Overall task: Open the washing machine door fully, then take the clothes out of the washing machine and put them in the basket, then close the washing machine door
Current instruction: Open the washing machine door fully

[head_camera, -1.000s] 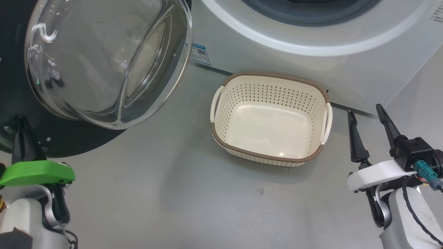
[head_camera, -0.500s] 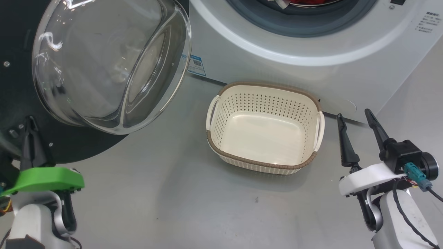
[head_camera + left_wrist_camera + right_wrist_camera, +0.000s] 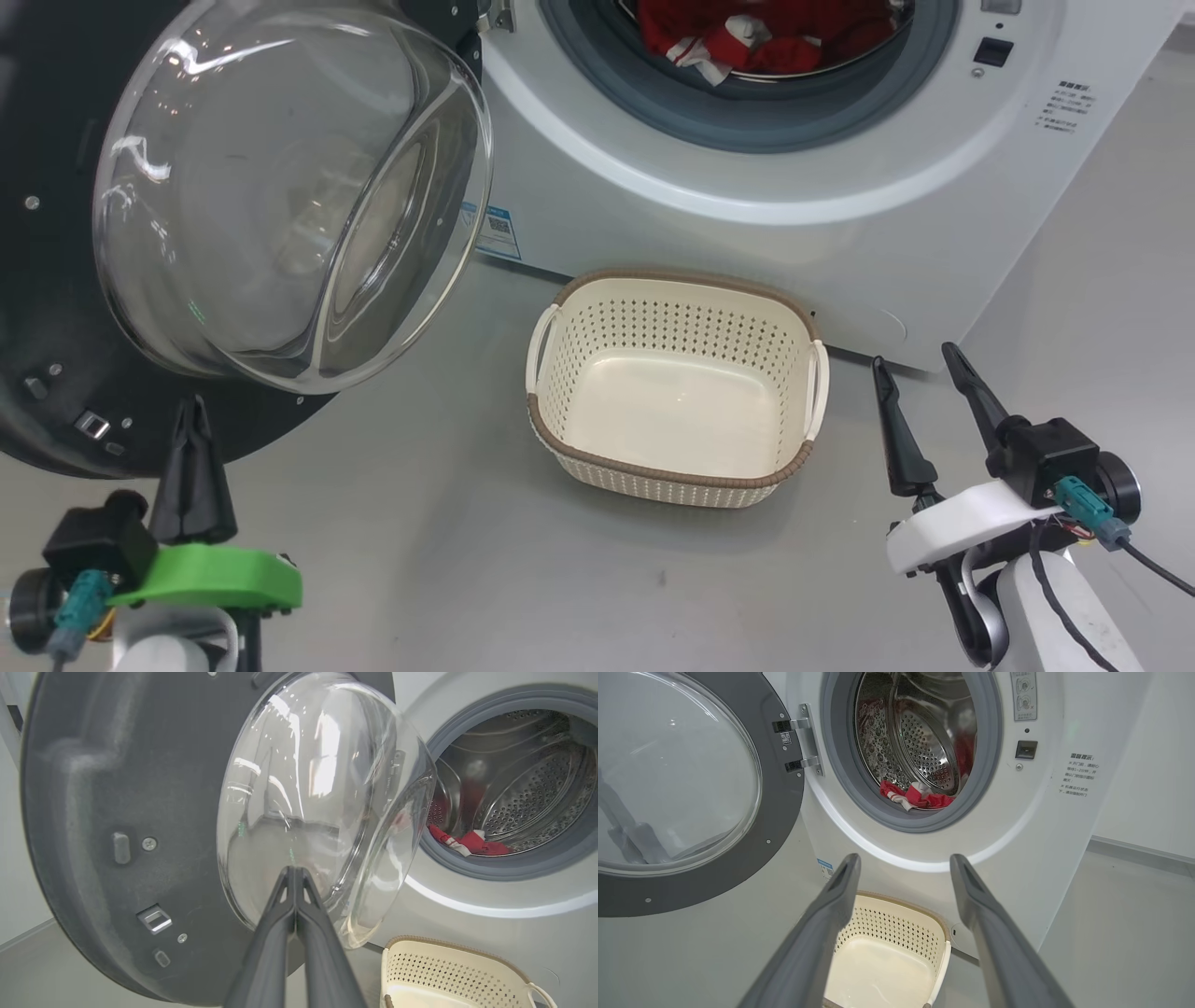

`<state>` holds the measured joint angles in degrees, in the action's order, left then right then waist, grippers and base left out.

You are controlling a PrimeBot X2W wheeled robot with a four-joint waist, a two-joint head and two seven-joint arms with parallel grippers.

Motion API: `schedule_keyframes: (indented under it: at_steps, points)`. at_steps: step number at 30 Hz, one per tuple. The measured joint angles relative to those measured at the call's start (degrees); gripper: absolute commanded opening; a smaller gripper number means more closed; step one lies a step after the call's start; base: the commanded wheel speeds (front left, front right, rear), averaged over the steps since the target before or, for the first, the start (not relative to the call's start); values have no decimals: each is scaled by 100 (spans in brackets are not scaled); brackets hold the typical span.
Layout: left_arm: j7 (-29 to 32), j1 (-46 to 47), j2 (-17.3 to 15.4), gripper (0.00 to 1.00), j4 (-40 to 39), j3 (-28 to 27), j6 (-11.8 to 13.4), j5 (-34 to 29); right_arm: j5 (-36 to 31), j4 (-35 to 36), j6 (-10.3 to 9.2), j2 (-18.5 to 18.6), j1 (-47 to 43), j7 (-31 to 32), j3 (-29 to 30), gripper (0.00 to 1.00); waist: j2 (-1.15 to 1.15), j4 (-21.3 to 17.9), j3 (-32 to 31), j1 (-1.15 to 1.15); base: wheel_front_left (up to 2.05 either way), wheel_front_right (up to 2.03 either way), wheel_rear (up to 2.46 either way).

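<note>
Standing wide open beyond the pressed-together fingers of the left gripper (image 3: 193, 411), the washing machine door (image 3: 280, 205) is clear of the drum (image 3: 924, 742), so the clothes (image 3: 747, 37), up ahead of the parted fingers of the right gripper (image 3: 915, 359), can be reached. The basket (image 3: 672, 471) is set near those fingers, to their left, likely for a short drop, on smooth grey floor (image 3: 467, 560) by pale walls (image 3: 1134, 765).

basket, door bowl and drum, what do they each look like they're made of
The basket: likely moulded plastic, cream and slightly glossy, with punched holes; its brown rim only looks woven. The door bowl: clear glass or similar, see-through with sharp reflections. The drum: probably stainless steel, shiny, perforated and mirroring the red clothes.
</note>
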<state>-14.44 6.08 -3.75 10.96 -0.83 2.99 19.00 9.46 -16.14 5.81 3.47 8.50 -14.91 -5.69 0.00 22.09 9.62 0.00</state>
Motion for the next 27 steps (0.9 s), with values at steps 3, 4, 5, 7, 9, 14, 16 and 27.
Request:
schedule_keyframes:
  at_steps: [3,4,5,7,9,14,16,27]
  points:
    - [0,-225,9,28,-33,201,-91,-4,18,5,11,-15,-80,-1,-51,100,0,-85,-100,0,0,0,0]
    - [0,-313,14,37,-36,263,-124,-4,24,7,11,-22,-105,-1,-66,100,0,-117,-131,0,0,0,0]
    - [0,-394,21,44,-45,309,-135,-4,49,7,11,-23,-124,-1,-89,100,0,-151,-157,0,0,0,0]
    - [0,-528,22,98,-94,407,-182,-5,79,11,11,-29,-163,-1,-126,100,0,-227,-206,0,0,0,0]
    - [0,-613,22,100,-191,523,-265,-49,113,15,12,-33,-198,0,-169,100,0,-308,-244,0,0,0,0]
    - [0,-651,30,100,-391,734,-376,-85,172,56,12,-48,-229,-1,-216,100,0,-527,-311,0,0,0,0]
    - [0,-692,33,100,-408,771,-387,-86,179,83,12,-53,-252,-1,-238,100,0,-616,-335,0,0,0,0]
    - [36,-812,37,100,-568,818,-388,-87,229,290,1,-68,-380,0,-339,100,0,-1185,-444,0,0,0,0]
